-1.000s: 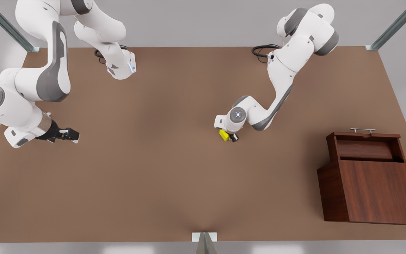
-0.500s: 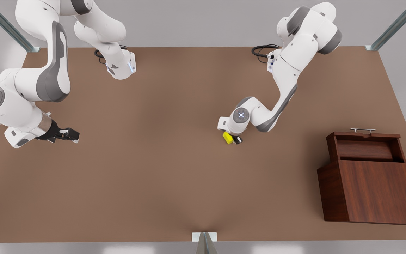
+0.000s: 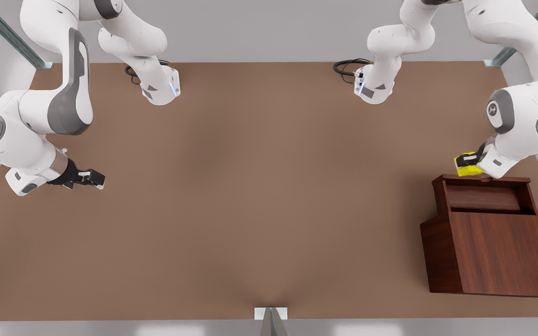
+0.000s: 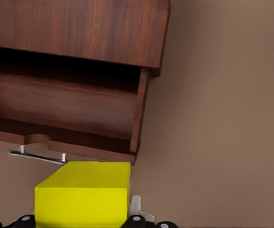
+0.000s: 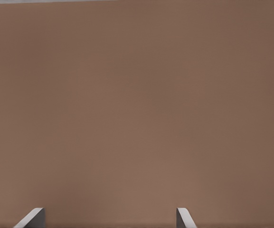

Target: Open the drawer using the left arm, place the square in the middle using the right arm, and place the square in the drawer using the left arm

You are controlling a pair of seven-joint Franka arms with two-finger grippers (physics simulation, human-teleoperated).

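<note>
Left gripper (image 3: 468,164), right side of the front view, is clamped on the square (image 3: 466,170), just above the drawer's (image 3: 484,196) handle edge. You want the open tray: it lies below-right in frame. Right gripper (image 3: 92,178) waits lower left, fingers apart.

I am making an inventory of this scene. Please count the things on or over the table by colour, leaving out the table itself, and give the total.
White arms with black grippers: 2, the left gripper shut on the square, the right gripper open and waiting
Yellow: 1, the square
Reddish-brown: 1, the drawer, open in its box
Total: 4
</note>
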